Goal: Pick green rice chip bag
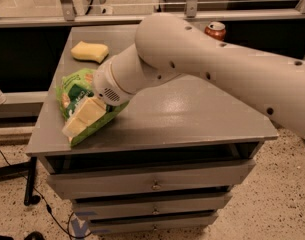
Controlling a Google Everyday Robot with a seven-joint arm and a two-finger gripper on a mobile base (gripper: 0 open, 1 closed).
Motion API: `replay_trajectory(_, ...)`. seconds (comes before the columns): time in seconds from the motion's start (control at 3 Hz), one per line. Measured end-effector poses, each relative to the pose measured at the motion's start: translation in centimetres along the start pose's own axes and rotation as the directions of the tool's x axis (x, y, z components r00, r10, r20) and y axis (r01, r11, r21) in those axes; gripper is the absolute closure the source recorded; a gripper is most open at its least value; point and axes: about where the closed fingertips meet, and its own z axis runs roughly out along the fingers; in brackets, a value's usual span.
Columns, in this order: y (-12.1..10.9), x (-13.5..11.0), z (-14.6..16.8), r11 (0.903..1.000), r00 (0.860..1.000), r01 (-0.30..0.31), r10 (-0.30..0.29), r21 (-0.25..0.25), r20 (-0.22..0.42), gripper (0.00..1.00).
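Inspector: Grey tabletop on the drawer cabinet. Report its contents.

Technician: Three items are present. The green rice chip bag lies flat at the left edge of the tabletop, left of frame centre. The yellow sponge lies above it in the frame, near the far left corner and apart from the bag. The red cola can stands upright at the far edge, upper right of centre, partly hidden behind the arm.

Inspector: Position of the claw?

Technician: The claw is over the lower half of the bag and points down and to the left, toward the front left corner of the tabletop. It covers the middle of the bag. Green foil shows above it and along its lower right side.

Inspector: State of the claw?

Technician: Cannot tell. The cream claw reads as one block lying against the bag, and this view does not show whether it is apart, together or clamped on the foil.

Inspector: Arm routing?

Technician: The arm enters from the right edge of the frame, crosses above the tabletop and bends downward at the round wrist housing, which sits directly over the right side of the bag.

Inspector: Surroundings?

Technician: Speckled floor at the lower right; a metal rail runs behind the tabletop along the top of the frame.
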Motion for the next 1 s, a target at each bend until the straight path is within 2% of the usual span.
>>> replay_trajectory(0.33,-0.65,0.25,1.63,1.0000,1.000,0.005,-0.005,0.004,0.004,0.16)
replay_trajectory(1.0,-1.20,0.15,1.80,0.9998,1.000,0.015,-0.015,0.011,0.010,0.62)
